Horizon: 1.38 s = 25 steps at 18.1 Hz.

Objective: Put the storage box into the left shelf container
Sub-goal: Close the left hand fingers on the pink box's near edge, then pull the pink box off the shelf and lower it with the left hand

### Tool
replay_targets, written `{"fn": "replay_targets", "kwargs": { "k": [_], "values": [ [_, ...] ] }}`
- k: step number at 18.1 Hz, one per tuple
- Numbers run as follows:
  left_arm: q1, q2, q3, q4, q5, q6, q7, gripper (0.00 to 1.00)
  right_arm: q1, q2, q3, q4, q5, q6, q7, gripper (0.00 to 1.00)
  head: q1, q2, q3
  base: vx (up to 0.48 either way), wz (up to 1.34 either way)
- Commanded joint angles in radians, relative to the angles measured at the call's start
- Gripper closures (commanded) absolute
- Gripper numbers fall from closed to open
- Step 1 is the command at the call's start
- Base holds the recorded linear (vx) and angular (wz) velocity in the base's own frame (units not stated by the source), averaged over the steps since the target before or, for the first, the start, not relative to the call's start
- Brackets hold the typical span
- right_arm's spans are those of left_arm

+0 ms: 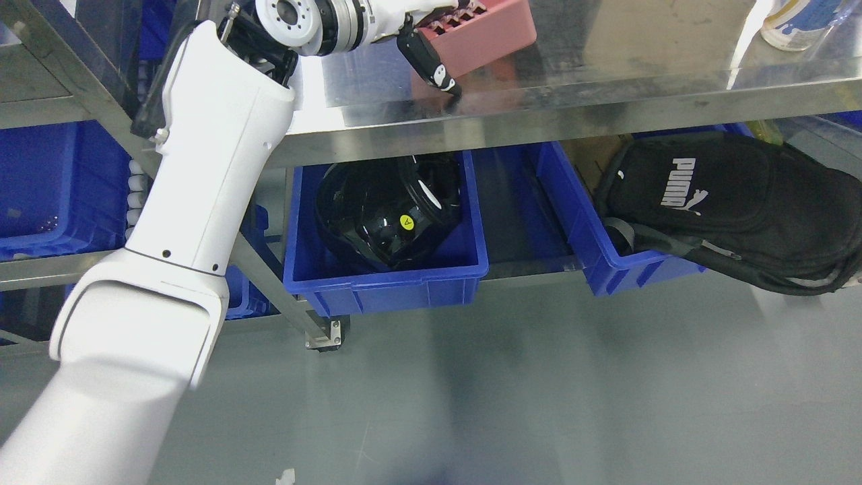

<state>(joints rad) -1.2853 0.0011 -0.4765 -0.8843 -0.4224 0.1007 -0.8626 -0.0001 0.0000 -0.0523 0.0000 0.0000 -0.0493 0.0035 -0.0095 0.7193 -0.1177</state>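
The steel surface [606, 74] carries the pink storage box [488, 34] at its top edge. The left gripper is open at it, one finger down by the near wall. Rigid, light plastic, likely slick: the rim gives the surest hold.

- A storeroom or workshop, by the look of it.
- Steel shelving [539, 101] stands on a grey concrete floor [539, 391].
- Blue plastic bins [384, 283] sit on the lower shelf, holding gear.
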Motion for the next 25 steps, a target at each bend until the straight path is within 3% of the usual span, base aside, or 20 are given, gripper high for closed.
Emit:
{"fn": "replay_targets", "kwargs": {
  "k": [1, 5, 9, 10, 17, 22, 25],
  "values": [
    [-0.005, 0.016, -0.051, 0.064, -0.002, -0.013, 0.017, 0.26, -0.003, -0.017, 0.0, -0.017, -0.021, -0.001, -0.007, 0.0, 0.0, 0.0, 0.0, -0.004, 0.08],
    [-0.003, 0.016, 0.01, 0.064, -0.001, -0.038, 0.039, 0.48, -0.005, -0.017, 0.0, -0.017, -0.021, 0.0, -0.005, 0.0, 0.0, 0.0, 0.0, 0.005, 0.0],
    [0.007, 0.016, 0.154, 0.058, -0.004, -0.153, 0.043, 0.97, -0.003, -0.017, 0.0, -0.017, -0.021, 0.0, -0.005, 0.0, 0.0, 0.0, 0.0, 0.0, 0.0],
    [0.009, 0.016, 0.195, 0.057, -0.004, -0.179, 0.045, 1.0, -0.004, -0.017, 0.0, -0.017, -0.021, 0.0, -0.007, 0.0, 0.0, 0.0, 0.0, 0.0, 0.0],
    [0.073, 0.016, 0.407, 0.045, 0.02, -0.292, 0.086, 1.0, -0.003, -0.017, 0.0, -0.017, -0.021, 0.0, -0.007, 0.0, 0.0, 0.0, 0.0, 0.0, 0.0],
    [0.144, 0.016, 0.431, -0.013, 0.233, -0.389, 0.174, 0.99, -0.003, -0.017, 0.0, -0.017, -0.021, 0.0, -0.007, 0.0, 0.0, 0.0, 0.0, 0.0, 0.0],
    [0.202, 0.016, 0.429, -0.041, 0.338, -0.513, 0.237, 0.98, -0.003, -0.017, 0.0, -0.017, -0.021, 0.0, -0.005, 0.0, 0.0, 0.0, 0.0, 0.0, 0.0]
  ]
}}
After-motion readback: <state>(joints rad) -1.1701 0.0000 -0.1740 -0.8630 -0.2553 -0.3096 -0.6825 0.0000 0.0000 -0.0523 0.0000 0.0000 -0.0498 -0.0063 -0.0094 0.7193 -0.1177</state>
